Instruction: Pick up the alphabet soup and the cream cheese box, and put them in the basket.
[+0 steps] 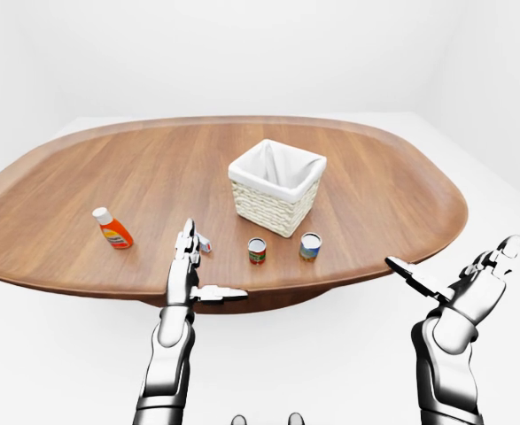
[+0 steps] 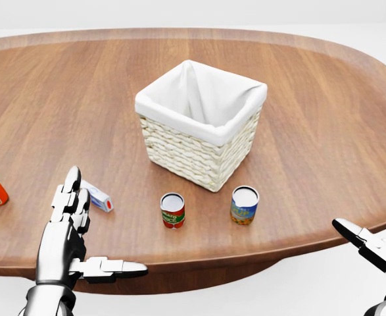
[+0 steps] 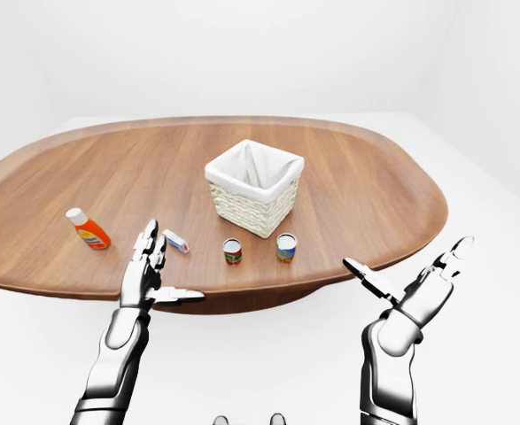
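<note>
A small white, blue and red cream cheese box (image 2: 98, 196) lies on the wooden table (image 2: 324, 131), just right of my left hand's fingertips. Two small cans stand upright below the white-lined wicker basket (image 2: 199, 125) in the head view: one with a red and green label (image 2: 172, 210), one with a blue and yellow label (image 2: 244, 205). The labels are too small to read, so I cannot tell which is the alphabet soup. My left hand (image 2: 104, 224) is open and empty over the table's near edge. My right hand (image 1: 450, 257) is open and empty, off the table at the lower right.
An orange bottle with a white cap (image 1: 112, 228) lies on the table at the left. The basket holds nothing that I can see. White floor surrounds the oval table.
</note>
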Robot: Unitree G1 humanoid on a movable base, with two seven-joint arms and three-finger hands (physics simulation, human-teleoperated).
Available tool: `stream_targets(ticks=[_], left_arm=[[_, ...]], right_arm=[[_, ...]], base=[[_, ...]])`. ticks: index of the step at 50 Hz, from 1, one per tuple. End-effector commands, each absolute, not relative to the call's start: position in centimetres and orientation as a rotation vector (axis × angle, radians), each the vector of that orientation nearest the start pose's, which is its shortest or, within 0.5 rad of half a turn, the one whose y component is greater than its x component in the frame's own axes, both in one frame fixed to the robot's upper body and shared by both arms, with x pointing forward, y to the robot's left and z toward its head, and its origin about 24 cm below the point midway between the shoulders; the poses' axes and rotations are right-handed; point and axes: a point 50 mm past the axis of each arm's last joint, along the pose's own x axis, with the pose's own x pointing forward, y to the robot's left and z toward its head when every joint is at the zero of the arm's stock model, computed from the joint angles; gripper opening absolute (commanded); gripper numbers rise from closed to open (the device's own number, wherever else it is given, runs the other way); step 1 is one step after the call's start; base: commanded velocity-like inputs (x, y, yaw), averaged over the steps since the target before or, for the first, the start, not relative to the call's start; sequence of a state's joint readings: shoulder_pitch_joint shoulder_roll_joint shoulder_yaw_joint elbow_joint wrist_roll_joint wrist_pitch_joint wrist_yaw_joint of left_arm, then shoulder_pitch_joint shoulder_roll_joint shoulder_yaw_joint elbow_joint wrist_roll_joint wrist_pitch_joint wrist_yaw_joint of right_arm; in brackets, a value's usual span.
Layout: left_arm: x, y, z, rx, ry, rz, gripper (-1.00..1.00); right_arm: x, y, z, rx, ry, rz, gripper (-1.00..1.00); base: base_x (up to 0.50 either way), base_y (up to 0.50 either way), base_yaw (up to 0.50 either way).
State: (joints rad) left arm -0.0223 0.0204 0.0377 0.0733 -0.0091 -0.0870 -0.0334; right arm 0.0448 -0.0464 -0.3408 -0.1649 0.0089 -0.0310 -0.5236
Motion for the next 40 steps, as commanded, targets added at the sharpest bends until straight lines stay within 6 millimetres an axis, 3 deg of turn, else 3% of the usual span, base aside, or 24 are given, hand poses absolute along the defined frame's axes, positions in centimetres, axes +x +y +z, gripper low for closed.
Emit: stream_targets(ticks=[1,40], left_arm=[[25.59,15.90,4.03,0.010,-0.042,0.000,1.00],[25.40,16.28,4.13,0.023,-0.049,0.036,1.00]], right_arm=[[21.35,-26.24,7.70,-0.037,-0.182,-0.867,1.00],[21.06,-26.20,7.91,-0.035,-0.182,-0.873,1.00]], base=[[0.24,0.00,0.00],[0.21,0.00,0.00]])
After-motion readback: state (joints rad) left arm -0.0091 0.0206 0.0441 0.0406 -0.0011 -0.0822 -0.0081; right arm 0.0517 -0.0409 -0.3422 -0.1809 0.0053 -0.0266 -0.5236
